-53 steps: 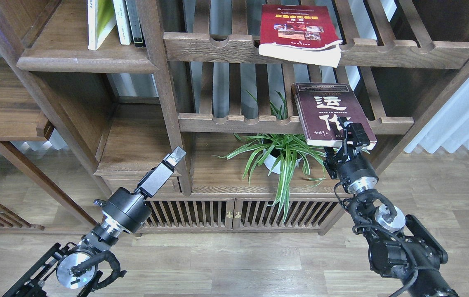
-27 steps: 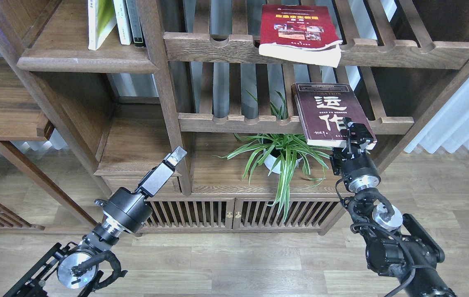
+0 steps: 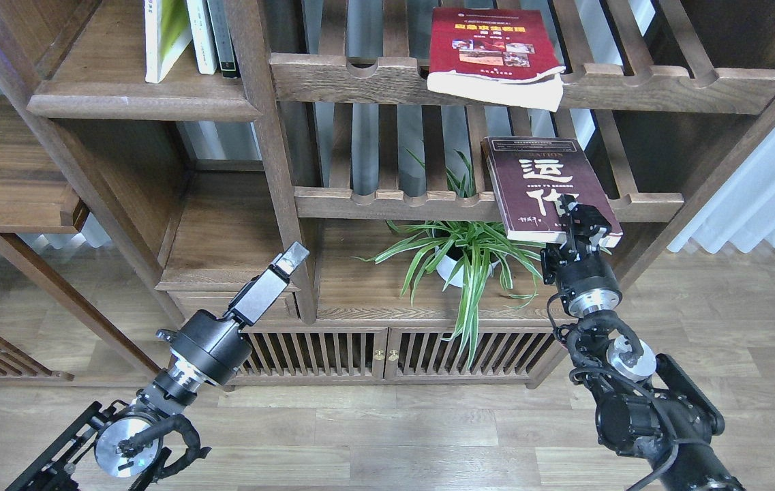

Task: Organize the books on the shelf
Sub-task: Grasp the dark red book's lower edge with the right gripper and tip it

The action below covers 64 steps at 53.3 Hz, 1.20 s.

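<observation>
Pot first: a white pot (image 3: 454, 267) is seen on the low cabinet top (image 3: 367, 290), w/ a spider plant (image 3: 467, 256) in it, long striped leaves spilling over the front edge. Everything else is placed relative to that plant.

Straight above it, on the lower slatted rack (image 3: 387, 203), the maroon book (image 3: 547, 189) is laid flat, cover up, big white characters showing; its near corner overhangs the rail, up and to the right of the plant. That corner is being pinched by the right gripper (image 3: 581, 221), fingers closed on the book's edge, arm rising from the bottom right.

Higher again, on the upper slatted rack (image 3: 632, 85), the red book (image 3: 493, 54) is lying flat, small photos on the cover, page block sagging over the front rail.

Far up-left of the plant, the solid shelf (image 3: 108, 95) is seen w/ the yellow-green book (image 3: 163, 37) leaning on it, a thin white book (image 3: 202, 37) and a dark-spined book (image 3: 222, 37) just beside, tops cut off by the frame.

Left of the plant, in front of the upright post, the left gripper (image 3: 290, 259) is held in the air, nothing in it; fingers appear pressed together, touching no book.

Below the plant, slatted cabinet doors (image 3: 387, 354) w/ small brass knobs are shown. Wood-plank floor (image 3: 428, 436) is spread beneath, and a pale curtain (image 3: 762, 198) hangs far right.
</observation>
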### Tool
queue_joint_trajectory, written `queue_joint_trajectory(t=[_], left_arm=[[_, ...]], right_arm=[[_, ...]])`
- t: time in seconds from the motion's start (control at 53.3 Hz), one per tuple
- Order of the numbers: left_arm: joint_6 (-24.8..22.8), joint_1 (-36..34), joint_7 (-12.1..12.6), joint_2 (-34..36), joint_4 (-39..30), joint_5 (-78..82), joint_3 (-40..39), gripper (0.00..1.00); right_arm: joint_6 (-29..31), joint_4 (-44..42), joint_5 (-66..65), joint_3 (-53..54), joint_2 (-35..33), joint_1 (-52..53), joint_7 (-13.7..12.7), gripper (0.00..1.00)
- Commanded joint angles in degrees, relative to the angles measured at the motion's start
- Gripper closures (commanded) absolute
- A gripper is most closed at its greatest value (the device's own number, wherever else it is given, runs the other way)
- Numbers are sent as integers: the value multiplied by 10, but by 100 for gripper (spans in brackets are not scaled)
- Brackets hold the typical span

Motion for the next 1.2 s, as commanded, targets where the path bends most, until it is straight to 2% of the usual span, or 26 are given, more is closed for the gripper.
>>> queue_joint_trajectory(t=[0.0,0.45,0.638,0.675,0.75,1.032,1.069,1.182], left_arm=[[0,0,0,0,0,0,-1,4],[0,0,0,0,-1,0,-2,5],[0,0,0,0,0,0,-2,5],[0,2,0,0,0,0,-2,5],[0,5,-2,0,0,0,-3,5],[0,13,-8,0,23,-17,-9,2],[0,15,-8,0,28,-32,-9,2],[0,16,-8,-1,30,-65,-8,2]], right_arm=[[1,-2,-1,0,4,3,0,59],[1,-5,-3,-1,6,12,0,61],[10,-5,-1,0,6,11,0,75],[37,-5,-1,1,7,10,-1,86],[56,-6,1,1,8,10,-1,93],[100,5,7,0,8,5,-4,94],[117,11,10,0,8,1,-7,95],[117,37,19,-3,7,-17,-21,95]])
